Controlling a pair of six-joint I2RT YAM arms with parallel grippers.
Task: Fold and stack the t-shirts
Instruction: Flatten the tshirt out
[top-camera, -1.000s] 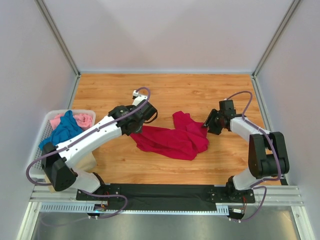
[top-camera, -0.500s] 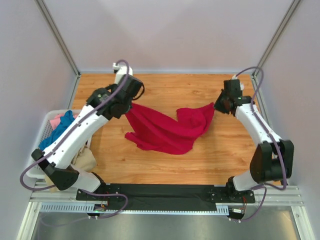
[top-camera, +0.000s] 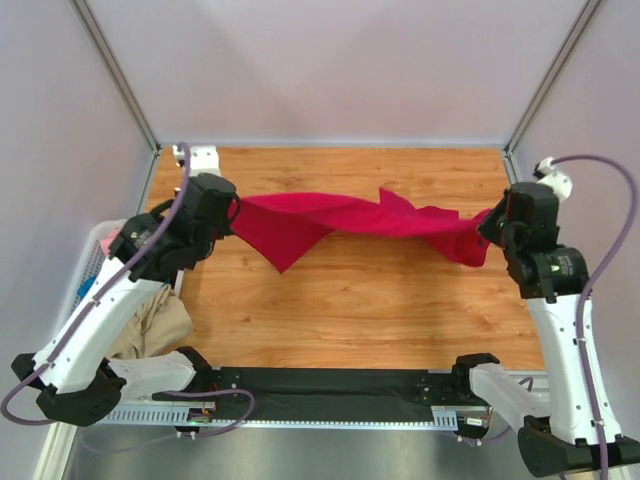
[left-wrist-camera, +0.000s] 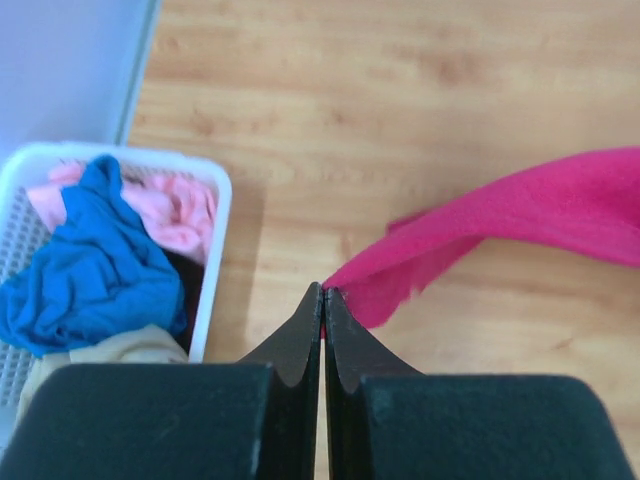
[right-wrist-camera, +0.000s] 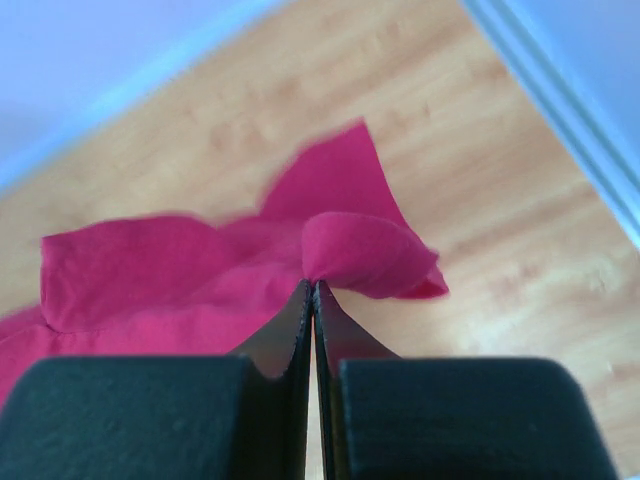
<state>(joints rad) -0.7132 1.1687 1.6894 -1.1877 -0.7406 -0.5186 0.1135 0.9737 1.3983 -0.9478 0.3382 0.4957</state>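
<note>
The crimson red t-shirt (top-camera: 350, 216) hangs stretched in the air across the table between both grippers. My left gripper (top-camera: 234, 210) is shut on its left end, seen in the left wrist view (left-wrist-camera: 323, 292) with the cloth (left-wrist-camera: 500, 225) running off to the right. My right gripper (top-camera: 487, 226) is shut on its right end; in the right wrist view (right-wrist-camera: 313, 285) the cloth (right-wrist-camera: 200, 270) bunches at the tips. Teal blue (left-wrist-camera: 90, 270), pink (left-wrist-camera: 180, 205) and tan (left-wrist-camera: 110, 348) t-shirts lie in the basket.
The white lattice basket (left-wrist-camera: 222, 250) stands at the table's left edge, mostly under my left arm in the top view. Tan cloth (top-camera: 150, 325) spills over its near side. Enclosure walls and metal posts (top-camera: 525, 110) bound the wooden table (top-camera: 350, 300).
Both grippers have lifted and pulled apart, left arm to the left and right arm to the right. The red t-shirt has gone from a slack heap on the table to a stretched band.
</note>
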